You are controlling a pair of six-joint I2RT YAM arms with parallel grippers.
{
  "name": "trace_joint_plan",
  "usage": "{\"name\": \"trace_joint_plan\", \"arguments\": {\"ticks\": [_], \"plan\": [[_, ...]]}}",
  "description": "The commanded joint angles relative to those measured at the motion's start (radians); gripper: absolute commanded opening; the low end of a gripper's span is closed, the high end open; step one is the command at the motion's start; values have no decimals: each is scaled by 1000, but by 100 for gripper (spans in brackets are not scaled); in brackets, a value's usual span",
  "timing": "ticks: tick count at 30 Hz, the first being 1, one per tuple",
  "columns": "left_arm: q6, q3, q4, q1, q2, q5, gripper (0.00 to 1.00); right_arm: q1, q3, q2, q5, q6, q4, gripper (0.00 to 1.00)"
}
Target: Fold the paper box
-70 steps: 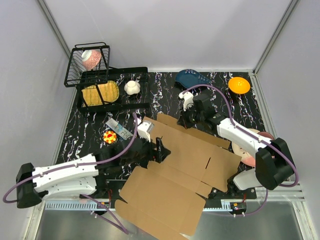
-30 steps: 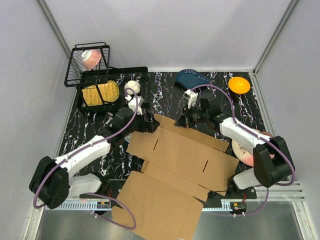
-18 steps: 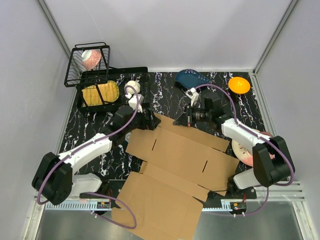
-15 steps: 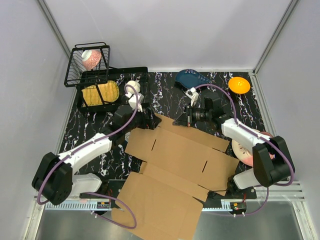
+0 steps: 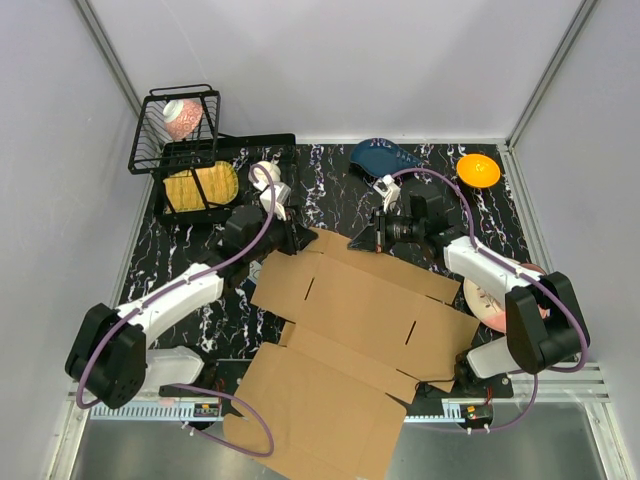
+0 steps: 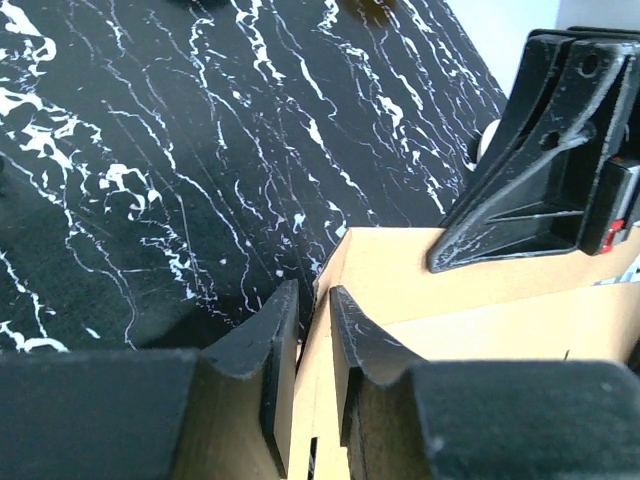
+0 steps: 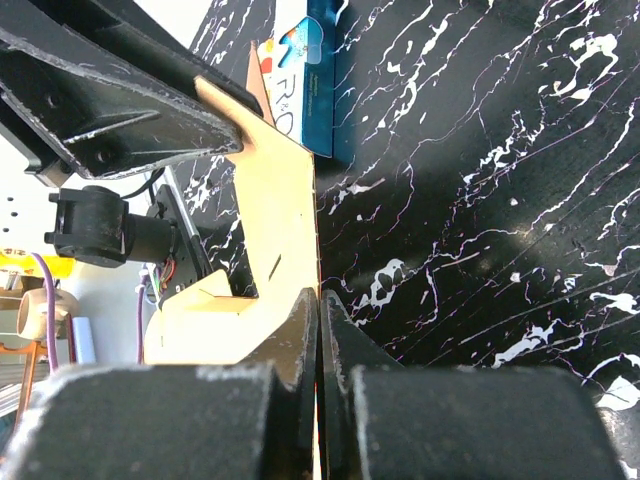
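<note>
– Top external view, containers first. What holds what?
– Black wire basket (image 5: 145,135), well off to the far left of the left gripper (image 6: 313,305): one pink-patterned bowl (image 5: 181,117) inside. Black dish rack (image 5: 255,142), just beyond that gripper: a yellow round piece (image 5: 200,186) and a small white rounded piece (image 5: 265,174). Can't name either more closely.
– Loose items?
– Orange bowl (image 5: 478,170) and a dark blue item (image 5: 385,155), both beyond the right gripper (image 7: 319,300). Pink plate (image 5: 485,310) back by that arm's base, partly under the arm. Right wrist view shows a blue-and-white printed packet (image 7: 305,70) ahead of the fingers, past the cardboard.
– Surface, room?
– Black marble-look tabletop (image 5: 170,270) with white veins. Pale grey walls (image 5: 330,70), metal posts in the corners.
– The paper box (image 5: 360,310)?
– Plain brown corrugated sheet, lying flat and unfolded, with flaps, slits and crease lines showing. It lies between the two arms, and its nearest panel hangs over the table's near edge.
– Grips?
– Both grippers meet its far edge, near each other. Right jaws are pressed together with the flap's thin edge pinched in the seam. Left fingers (image 6: 280,340) stand close on either side of the corner's edge, with a sliver of gap showing. Can't tell whether the pads bite.
</note>
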Motion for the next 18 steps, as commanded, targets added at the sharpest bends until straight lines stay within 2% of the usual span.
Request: {"name": "trace_joint_plan", "arguments": {"ticks": [1,6,14,18], "plan": [[-24,5,103,-9,-6,75,20,7,24,-19,16,-8,34,0],[-58,4,149,-36,3,89,18,7,24,-19,36,-3,31,0],[36,89,79,-228,93,-68,18,7,45,-24,66,-22,-14,0],[25,96,76,-256,153,-118,18,8,51,-33,74,-31,-40,0]]}}
